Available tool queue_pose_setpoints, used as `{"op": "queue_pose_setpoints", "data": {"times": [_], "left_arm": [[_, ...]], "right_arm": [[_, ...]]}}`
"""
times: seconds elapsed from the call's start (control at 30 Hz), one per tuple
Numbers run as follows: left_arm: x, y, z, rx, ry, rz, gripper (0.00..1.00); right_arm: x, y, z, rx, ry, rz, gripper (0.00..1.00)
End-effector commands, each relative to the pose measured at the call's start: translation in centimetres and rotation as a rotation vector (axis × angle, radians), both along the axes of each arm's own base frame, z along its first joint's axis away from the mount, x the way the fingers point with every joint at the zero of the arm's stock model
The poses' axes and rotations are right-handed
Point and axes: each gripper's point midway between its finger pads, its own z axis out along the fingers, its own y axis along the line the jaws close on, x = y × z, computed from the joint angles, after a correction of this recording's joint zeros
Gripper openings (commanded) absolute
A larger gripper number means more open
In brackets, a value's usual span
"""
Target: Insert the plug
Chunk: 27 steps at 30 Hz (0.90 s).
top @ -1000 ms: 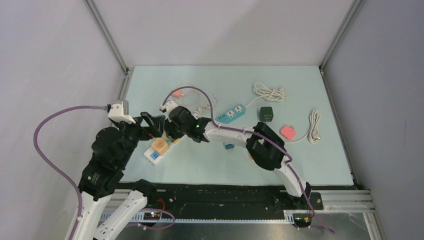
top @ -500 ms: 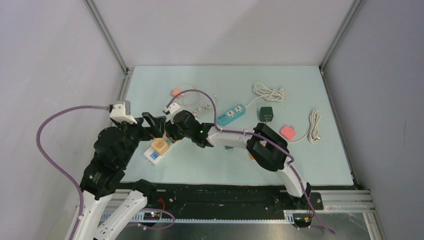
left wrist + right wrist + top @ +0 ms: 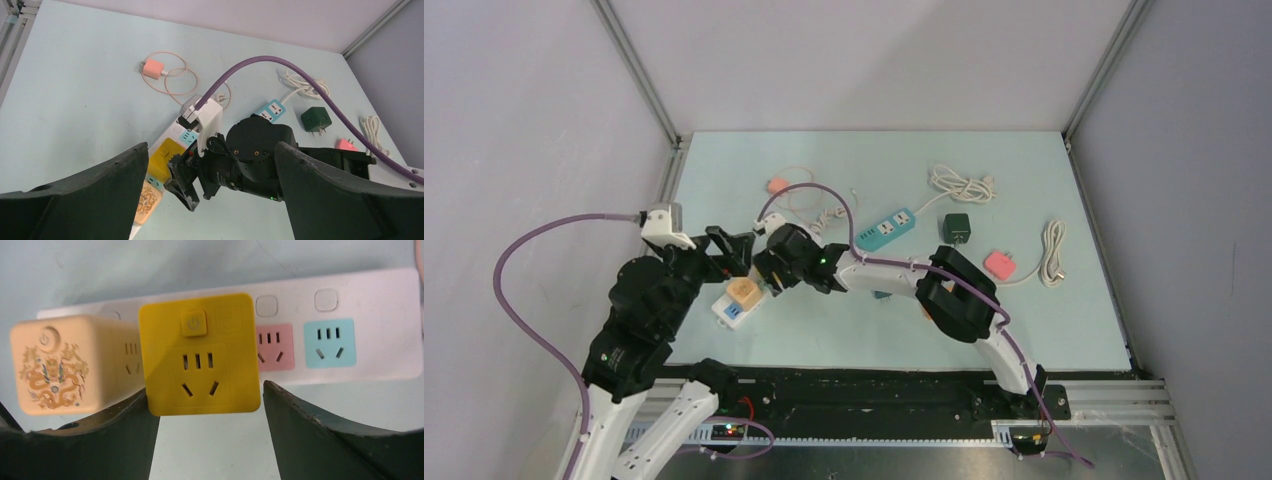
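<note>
- Right gripper [image 3: 206, 390] has its fingers [image 3: 310, 430] against two opposite sides of the yellow cube [image 3: 200, 355]. The gap is widening, so I take it to be letting go of it.
- Left gripper [image 3: 211, 146] hangs wide and empty close by, looking down on the scene.
- That yellow cube sits over the white strip [image 3: 370, 305], right next to the peach cube [image 3: 65, 365], with the pink socket [image 3: 274, 346] just beside it on the other side. Whether its pins are fully home cannot be told.
- Handling, as a guess: it is hard plastic, light, stiff and smooth-sided, so a loose pinch could let it slip or twist. The flat opposite faces look the best hold, clear of the button [image 3: 193, 323], with a straight push so the pins do not bind.
- The strip looks light too and may slide under the push; the free gripper could steady it.
- Count:
  - two cubes on the white strip
  - three bare sockets there, pink, teal and the blue socket [image 3: 330, 342] at the near end
  - two strips, white and the teal strip [image 3: 887, 228]
  - at least three loose chargers, the green charger [image 3: 955, 228], the pink charger [image 3: 999, 265] and the coral charger
  - two white cable bundles, the far coil [image 3: 961, 183] and the side coil [image 3: 1053, 252]
</note>
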Motion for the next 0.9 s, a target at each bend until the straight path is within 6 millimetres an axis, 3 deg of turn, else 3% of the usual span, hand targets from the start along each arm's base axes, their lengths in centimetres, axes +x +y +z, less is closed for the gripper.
{"op": "queue_pose_setpoints", "data": {"times": [0.0, 0.17, 0.27, 0.3, 0.33, 0.37, 0.4, 0.43, 0.47, 0.5, 0.53, 0.57, 0.6, 0.63, 0.8, 0.87], "left_arm": [[-0.3, -0.2, 0.8, -0.038, -0.032, -0.008, 1.00], [-0.8, 0.0, 0.9, -0.046, -0.042, -0.007, 1.00], [-0.9, 0.0, 0.9, -0.047, -0.039, -0.012, 1.00], [-0.9, -0.1, 0.8, -0.050, -0.036, -0.017, 1.00], [-0.9, -0.2, 0.7, -0.051, -0.031, -0.022, 1.00], [-0.9, -0.4, 0.5, -0.053, -0.026, -0.027, 1.00], [-0.8, -0.5, 0.4, -0.054, -0.019, -0.028, 1.00], [-0.8, -0.6, 0.2, -0.060, -0.012, -0.031, 1.00], [-0.7, -0.7, 0.1, -0.062, -0.008, -0.033, 1.00], [-0.7, -0.8, -0.1, -0.070, 0.000, -0.036, 1.00], [-0.7, -0.9, -0.3, -0.072, 0.007, -0.040, 1.00], [-0.6, -1.1, -0.7, -0.081, 0.018, -0.043, 1.00], [-0.6, -1.2, -0.9, -0.084, 0.026, -0.046, 1.00], [-0.6, -1.5, -1.5, -0.091, 0.043, -0.054, 1.00], [-0.5, -2.8, -4.1, -0.118, 0.124, -0.096, 1.00], [-0.6, -3.6, -5.6, -0.122, 0.171, -0.133, 1.00]], "right_arm": [[0.8, -0.8, 2.1, 0.027, 0.060, -0.059, 0.78], [0.5, -1.2, 5.6, 0.127, 0.073, -0.043, 0.79], [-0.3, -2.4, 5.9, 0.125, 0.081, -0.034, 0.79], [-0.6, -2.7, 6.9, 0.141, 0.078, -0.027, 0.79], [-1.2, -3.4, 6.0, 0.125, 0.089, -0.026, 0.78], [-1.5, -3.9, 7.3, 0.150, 0.081, -0.027, 0.77], [-2.0, -4.9, 6.2, 0.138, 0.092, -0.031, 0.77], [-2.3, -5.6, 7.6, 0.172, 0.087, -0.037, 0.76], [-3.0, -6.6, 6.5, 0.163, 0.110, -0.053, 0.76], [-3.2, -7.3, 7.6, 0.185, 0.105, -0.064, 0.74], [-3.8, -8.5, 6.3, 0.165, 0.131, -0.084, 0.74], [-3.7, -9.3, 7.1, 0.177, 0.122, -0.106, 0.72], [-4.2, -10.4, 6.0, 0.155, 0.145, -0.134, 0.71], [-4.1, -11.5, 6.4, 0.151, 0.140, -0.166, 0.71], [-3.8, -17.6, 4.3, 0.069, 0.172, -0.386, 0.68], [-4.0, -20.1, 4.7, 0.073, 0.176, -0.459, 0.67]]}}
